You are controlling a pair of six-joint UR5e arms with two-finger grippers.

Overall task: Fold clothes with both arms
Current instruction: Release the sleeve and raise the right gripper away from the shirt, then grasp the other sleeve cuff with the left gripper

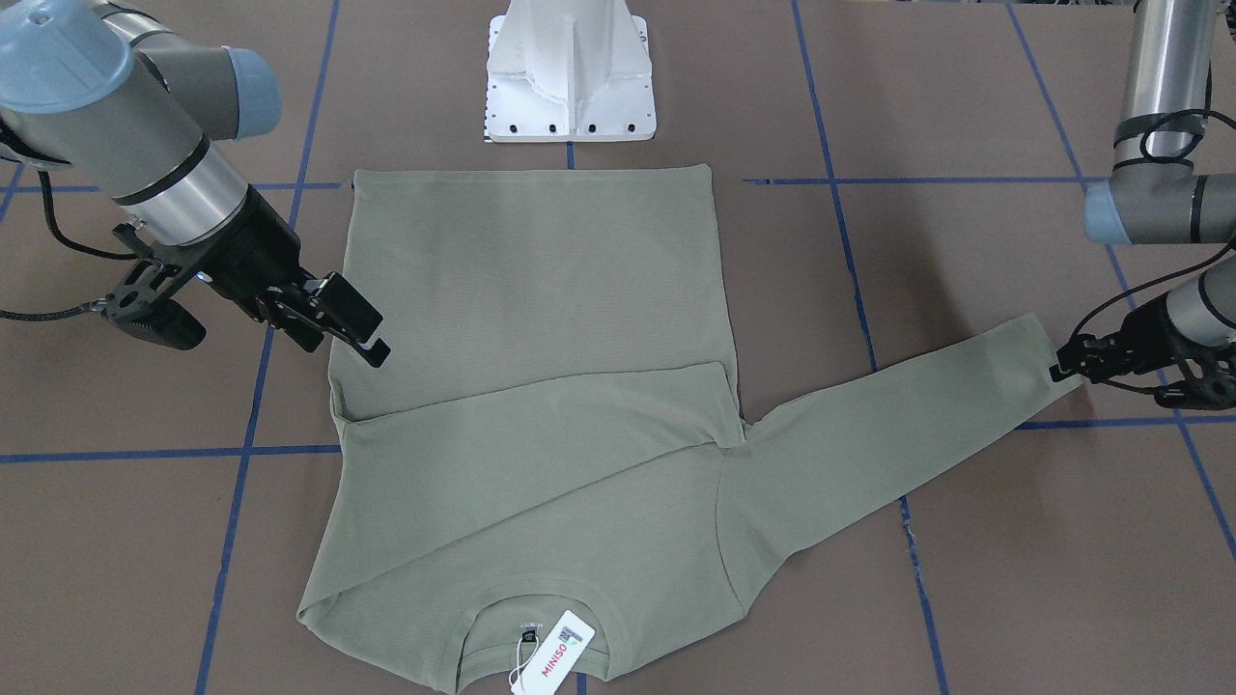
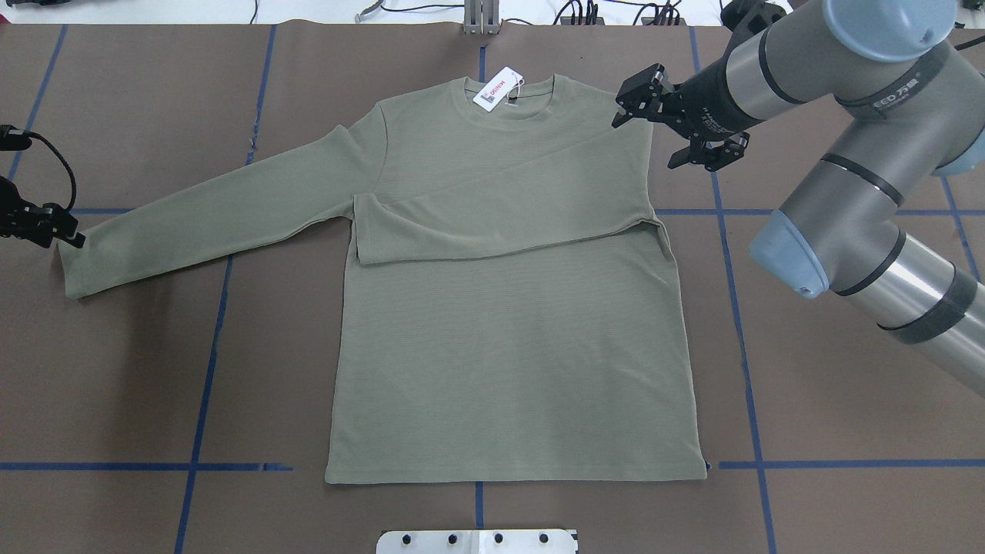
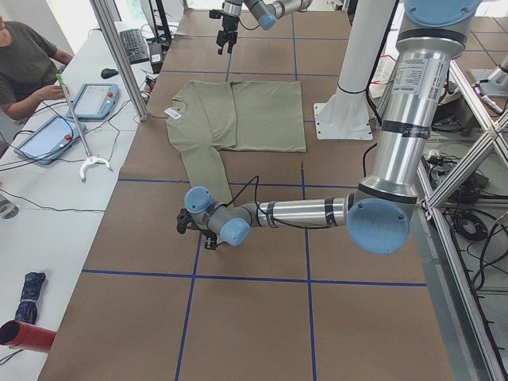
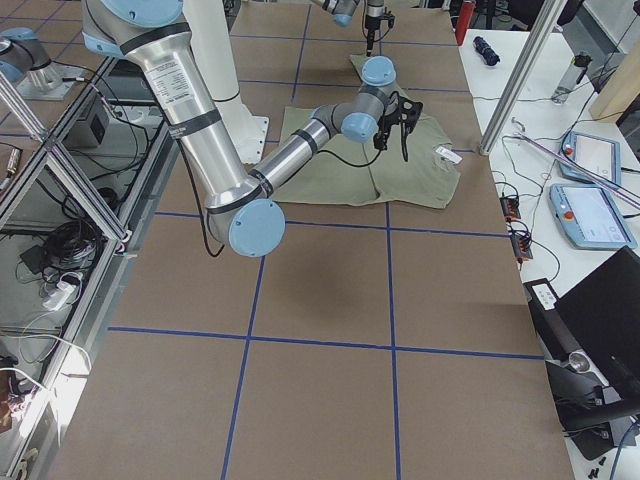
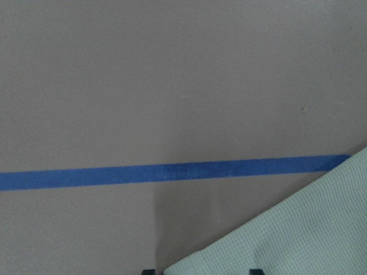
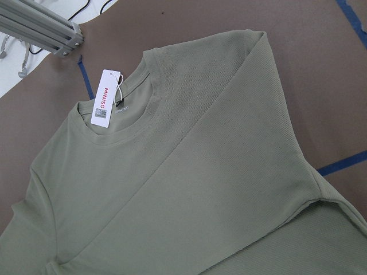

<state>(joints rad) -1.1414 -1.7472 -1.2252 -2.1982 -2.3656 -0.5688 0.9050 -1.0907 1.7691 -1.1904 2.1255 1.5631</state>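
Note:
The olive-green shirt [image 2: 508, 346] lies flat, front up, collar away from the robot, with a white MINISO tag [image 2: 496, 88] at the collar. One sleeve is folded across the chest [image 2: 500, 223]. The other sleeve [image 2: 208, 211] stretches out to the overhead view's left. My left gripper [image 2: 65, 231] is low at that sleeve's cuff; in the left wrist view the cuff [image 5: 298, 235] lies between the spread fingertips. My right gripper [image 2: 627, 100] is open and empty, hovering beside the shirt's shoulder on the folded sleeve's side. It also shows in the front view [image 1: 362, 333].
The white pedestal base [image 1: 570, 77] stands just behind the shirt's hem. Blue tape lines [image 2: 208, 346] cross the brown table. An aluminium post [image 6: 40, 26] stands beyond the collar. An operator [image 3: 24, 55] sits at a side desk with tablets.

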